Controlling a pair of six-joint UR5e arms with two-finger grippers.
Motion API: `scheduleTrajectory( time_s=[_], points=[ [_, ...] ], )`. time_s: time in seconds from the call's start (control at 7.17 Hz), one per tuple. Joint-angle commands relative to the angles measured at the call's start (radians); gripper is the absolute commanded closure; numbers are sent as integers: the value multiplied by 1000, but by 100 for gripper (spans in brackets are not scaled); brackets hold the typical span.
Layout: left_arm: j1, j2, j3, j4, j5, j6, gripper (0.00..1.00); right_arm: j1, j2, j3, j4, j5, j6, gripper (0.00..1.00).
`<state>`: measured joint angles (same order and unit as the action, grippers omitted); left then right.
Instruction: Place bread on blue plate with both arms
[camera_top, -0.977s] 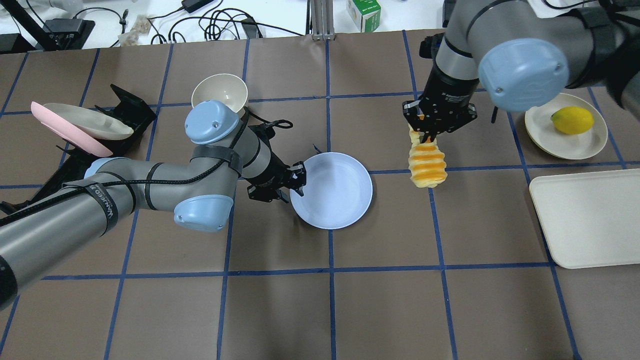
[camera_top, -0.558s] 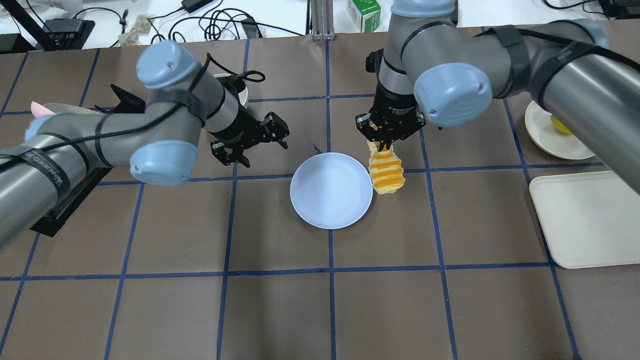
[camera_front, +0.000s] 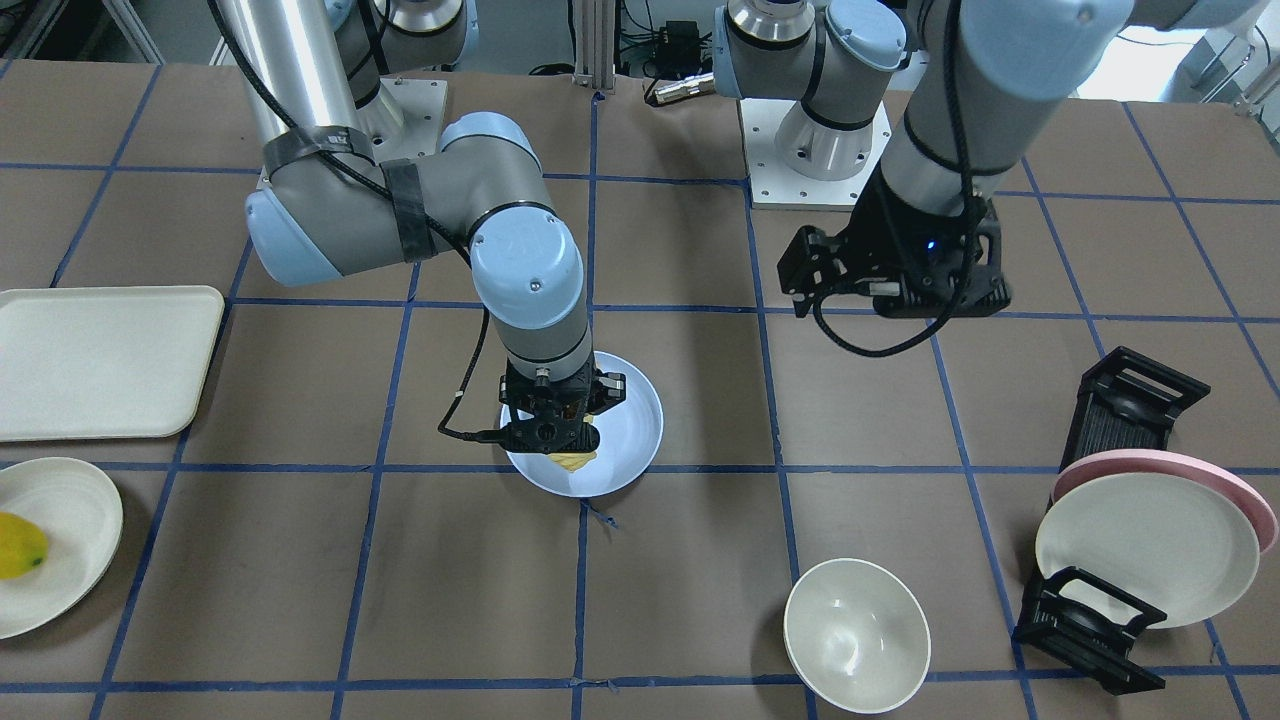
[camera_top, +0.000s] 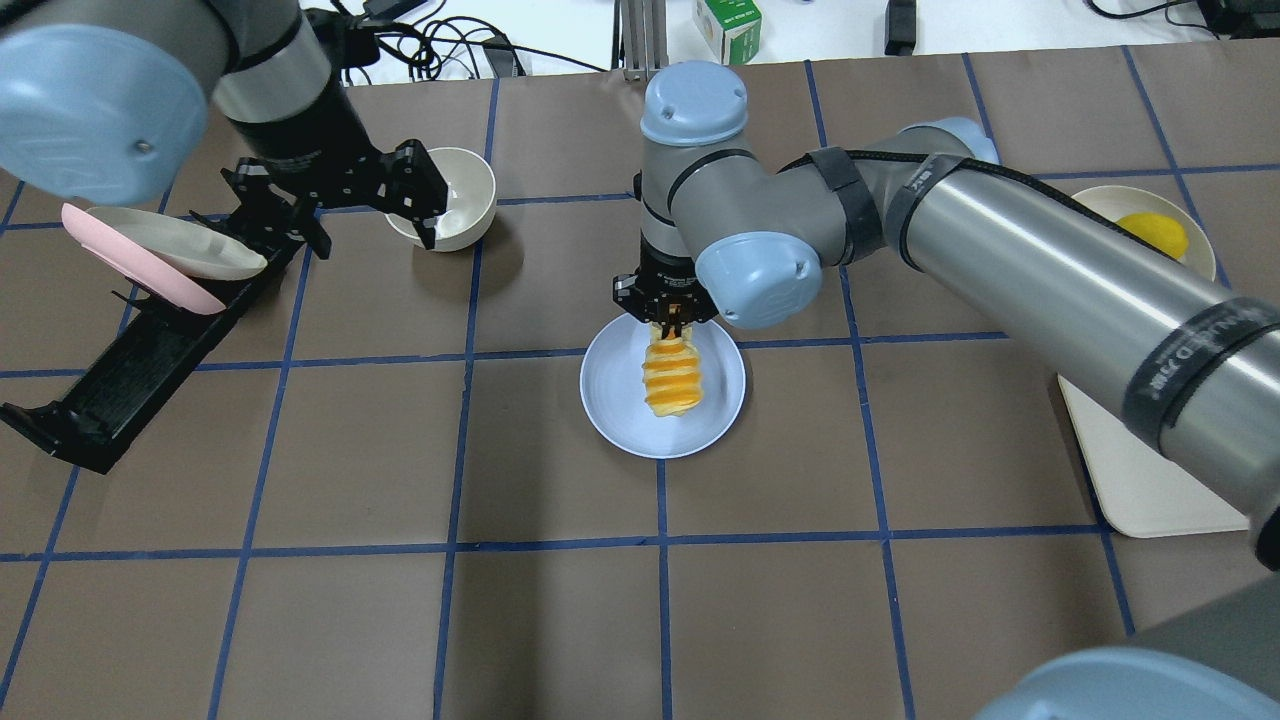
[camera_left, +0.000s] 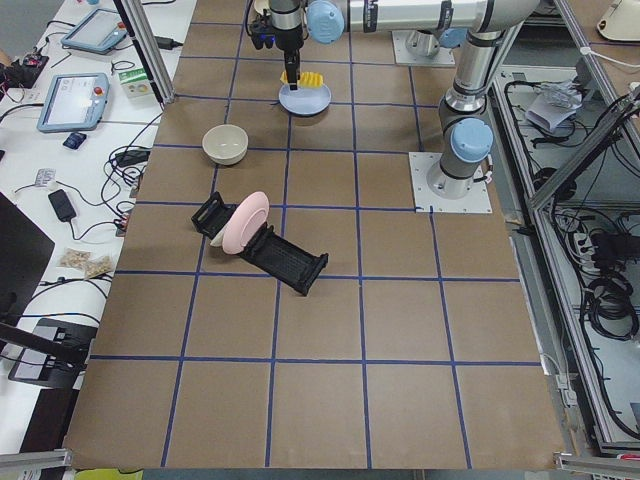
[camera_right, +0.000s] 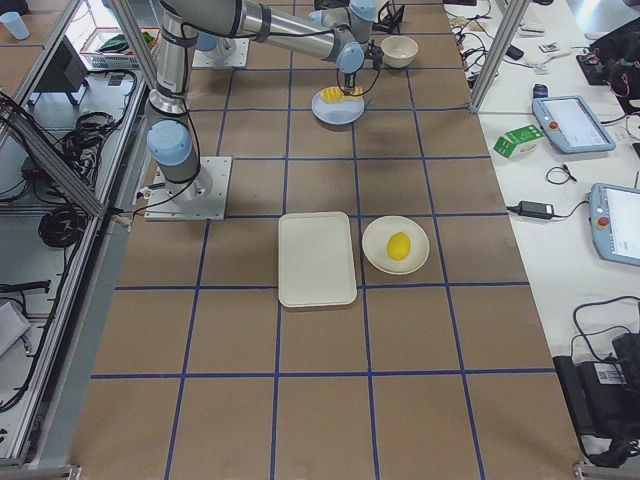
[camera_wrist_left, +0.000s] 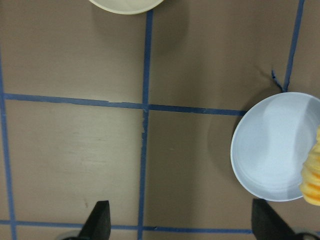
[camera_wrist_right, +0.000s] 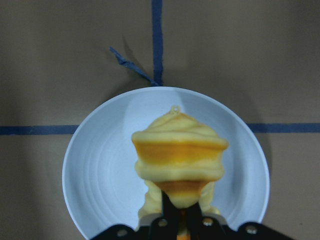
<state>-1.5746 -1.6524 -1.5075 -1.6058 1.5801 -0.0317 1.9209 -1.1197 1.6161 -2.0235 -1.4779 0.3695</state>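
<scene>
Right gripper (camera_wrist_right: 182, 212) grasps the bread (camera_top: 672, 372) by one end over the blue plate (camera_top: 612, 395); left gripper (camera_wrist_left: 181, 220) hangs released at the plate's ten o'clock, seen from overhead.

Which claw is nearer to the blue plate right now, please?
Right. The right claw hangs over the blue plate, shut on the bread. The left claw is open, well off to the side, toward the bowl.

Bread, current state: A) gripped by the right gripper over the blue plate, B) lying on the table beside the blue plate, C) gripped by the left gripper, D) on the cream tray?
A: the right gripper is shut on the bread directly over the blue plate; the left gripper is open and empty.
</scene>
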Motion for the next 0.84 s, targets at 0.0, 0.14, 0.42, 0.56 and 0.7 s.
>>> scheduleTrajectory(
  time_s=[0.0, 0.14, 0.42, 0.56, 0.7],
  points=[
    [10, 72, 18, -48, 9, 115, 0, 10, 34, 8, -12, 1, 17, 100],
    [16, 89, 26, -37, 5, 136, 0, 16, 35, 22, -15, 1, 16, 100],
    [18, 97, 9, -31, 12, 121, 0, 41, 41, 27, -18, -2, 16, 98],
    [22, 91, 6, 18, 9, 121, 0, 43, 46, 37, -21, -2, 9, 84],
    [31, 86, 6, 33, 3, 133, 0, 41, 44, 38, -21, -10, 6, 65]
  ],
)
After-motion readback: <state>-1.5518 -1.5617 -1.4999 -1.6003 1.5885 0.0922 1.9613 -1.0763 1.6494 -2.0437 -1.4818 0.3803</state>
